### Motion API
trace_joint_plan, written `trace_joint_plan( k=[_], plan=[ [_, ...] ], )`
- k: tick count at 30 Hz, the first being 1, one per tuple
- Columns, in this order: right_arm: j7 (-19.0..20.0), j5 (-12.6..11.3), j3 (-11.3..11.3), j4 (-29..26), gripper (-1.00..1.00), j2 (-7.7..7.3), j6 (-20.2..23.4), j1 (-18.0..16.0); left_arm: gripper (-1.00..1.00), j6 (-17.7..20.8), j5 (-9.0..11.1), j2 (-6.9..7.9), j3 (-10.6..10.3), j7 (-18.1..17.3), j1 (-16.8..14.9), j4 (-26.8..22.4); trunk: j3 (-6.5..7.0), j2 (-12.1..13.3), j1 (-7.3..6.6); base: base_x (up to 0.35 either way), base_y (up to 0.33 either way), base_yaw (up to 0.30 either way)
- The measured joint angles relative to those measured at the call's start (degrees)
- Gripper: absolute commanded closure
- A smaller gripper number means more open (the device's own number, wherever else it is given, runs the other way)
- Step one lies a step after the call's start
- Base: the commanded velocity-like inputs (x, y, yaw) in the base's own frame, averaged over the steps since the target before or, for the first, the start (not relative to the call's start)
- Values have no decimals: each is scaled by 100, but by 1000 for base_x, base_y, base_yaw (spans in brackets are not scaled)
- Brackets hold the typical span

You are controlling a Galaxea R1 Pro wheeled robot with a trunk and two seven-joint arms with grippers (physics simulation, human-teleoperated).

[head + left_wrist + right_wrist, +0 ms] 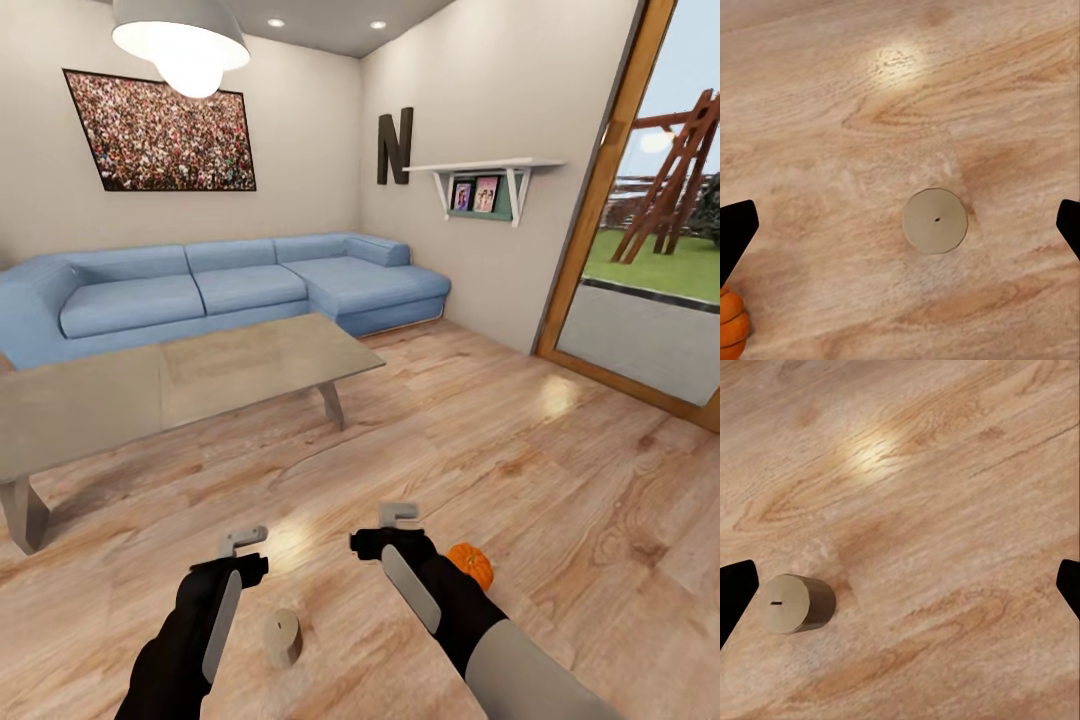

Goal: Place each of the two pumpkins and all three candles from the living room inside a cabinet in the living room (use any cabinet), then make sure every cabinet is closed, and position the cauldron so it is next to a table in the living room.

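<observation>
A short beige candle point(283, 636) stands on the wooden floor between my two arms. The left wrist view looks straight down on the candle point(935, 220), with my left gripper point(900, 229) open above it and its fingers wide apart. A small orange pumpkin point(471, 565) sits on the floor beside my right forearm, and another pumpkin point(730, 324) peeks in at the left wrist view's edge. My right gripper point(900, 589) is open over bare floor, with the candle point(796, 604) off to one side. Both the left gripper point(243, 543) and the right gripper point(397, 516) hover above the floor. The beige-topped table point(200, 375) stands ahead on the left.
A blue corner sofa point(200, 290) lines the far wall behind the table. A large glass door point(650, 250) with a wooden frame is on the right. A wall shelf point(485, 180) hangs in the far right corner. Open wooden floor point(520, 450) stretches ahead and to the right.
</observation>
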Motion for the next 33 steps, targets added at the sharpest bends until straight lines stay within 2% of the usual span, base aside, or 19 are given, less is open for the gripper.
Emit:
trace_joint_plan(
  k=[9, 15, 19, 25, 26, 28, 33],
  plan=[
    [-7, -1, -5, -187, -100, 4, 8, 0, -100, -16, 0, 0, -2, -6, 0, 6, -162, -361, 198, 0, 0, 0],
    [-33, -1, -27, -618, -100, -3, 10, 5, -100, -25, -1, 8, -3, -19, 0, 246, -269, -602, 330, 0, 0, 0],
    [-37, -8, -28, -739, -100, -3, -19, 9, -100, -341, -1, 9, -2, -19, 0, 353, -341, -762, 418, 0, 0, 0],
    [-36, -17, -48, -748, -100, -2, -25, 9, -100, -422, -7, -1, -15, -33, 0, 429, -449, -1003, 549, 0, 0, 0],
    [-36, -17, -47, -748, -100, 1, -24, 9, -100, -422, -7, -4, -34, -33, 0, 428, -467, -1043, 571, 0, 0, 0],
    [-36, -18, -52, -748, -100, -2, -24, 9, -100, -422, -2, -1, -205, -32, 0, 430, -503, -1123, 615, 0, 0, 0],
    [-36, -18, -53, -752, -100, 4, -17, 9, -100, -422, -5, -2, -288, -26, -1, 431, -601, -1248, 688, 0, 0, 0]
  ],
)
